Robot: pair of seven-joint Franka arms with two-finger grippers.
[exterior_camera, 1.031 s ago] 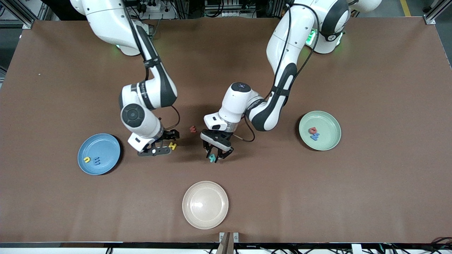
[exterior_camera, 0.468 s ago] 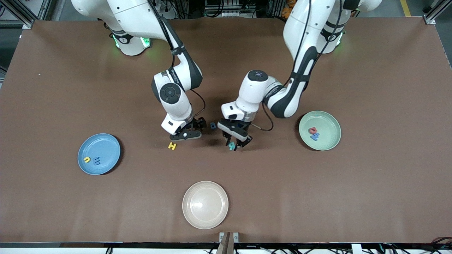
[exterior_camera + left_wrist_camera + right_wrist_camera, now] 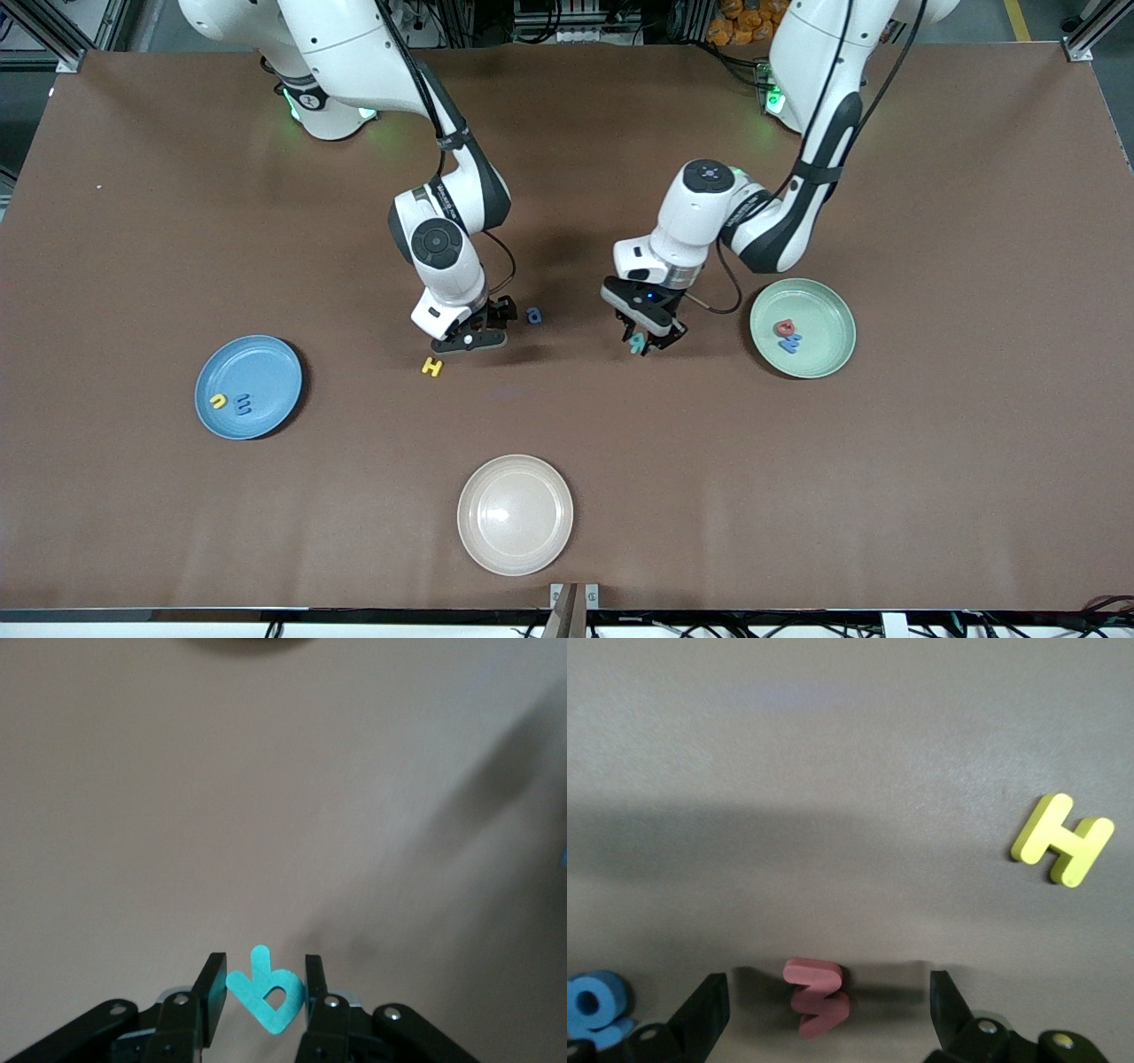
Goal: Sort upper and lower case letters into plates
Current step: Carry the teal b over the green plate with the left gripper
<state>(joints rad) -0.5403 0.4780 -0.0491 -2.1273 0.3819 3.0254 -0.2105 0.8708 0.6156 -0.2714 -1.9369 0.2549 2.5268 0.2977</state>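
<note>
Front view: the left gripper (image 3: 644, 342) is held in the air over bare table, between the right gripper (image 3: 469, 335) and the pale green plate (image 3: 833, 354), and its fingers are pressed onto a teal letter (image 3: 636, 345). In the left wrist view the same teal letter (image 3: 267, 990) is seen pinched between the two black fingers (image 3: 211, 990), with brown table (image 3: 930, 487) under it.

The right gripper is lowered near the table's middle with its fingers spread wide. In the right wrist view a red letter (image 3: 818, 995) is seen lying between the spread fingers (image 3: 704, 1014), touched by neither. A blue letter (image 3: 533, 315) lies just beside this gripper toward the left arm's end, and a yellow H (image 3: 431, 366) lies just beside it, nearer to the front camera.

A red letter (image 3: 783, 328) and a blue letter (image 3: 791, 342) are held in the pale green plate. A yellow letter (image 3: 218, 401) and a blue letter (image 3: 244, 405) lie in the blue plate (image 3: 266, 363), toward the right arm's end. A cream-white plate (image 3: 515, 549) sits nearest to the front camera.
</note>
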